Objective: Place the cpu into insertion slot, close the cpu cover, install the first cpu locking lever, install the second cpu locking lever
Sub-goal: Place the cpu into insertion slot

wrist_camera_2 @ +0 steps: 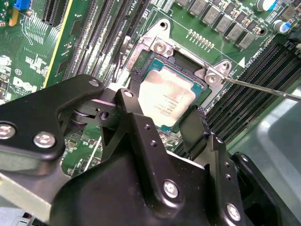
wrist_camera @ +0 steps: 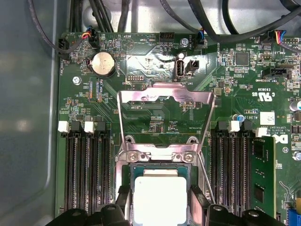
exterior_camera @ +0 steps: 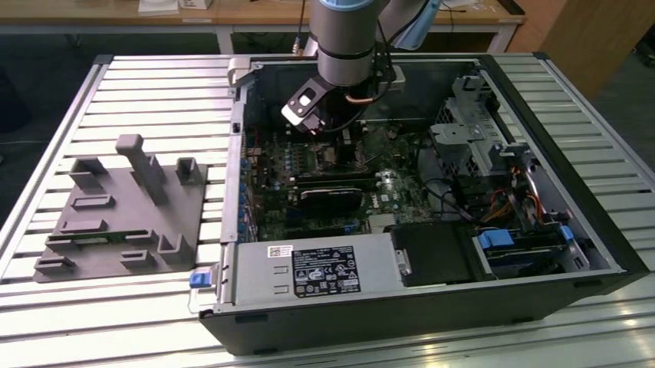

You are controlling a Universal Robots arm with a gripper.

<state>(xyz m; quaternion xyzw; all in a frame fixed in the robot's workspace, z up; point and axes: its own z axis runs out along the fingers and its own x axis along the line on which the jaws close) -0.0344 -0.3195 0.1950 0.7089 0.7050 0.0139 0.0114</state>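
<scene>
The cpu is a pale silver square chip lying low in the insertion slot on the green motherboard; it also shows in the first wrist view. My gripper straddles it, its black fingers at two opposite edges, open around the chip. In the first wrist view the gripper sits right over the slot's metal rim. The cpu cover, a silver frame with a cut-out centre, is flipped back and open. A thin locking lever sticks out free beside the socket. In the exterior view the gripper reaches down inside the computer case.
Long black memory slots flank the socket on both sides, and one holds a green memory module. A black card, a power supply and drive cages crowd the case. A grey fixture lies on the slatted table at the exterior view's left.
</scene>
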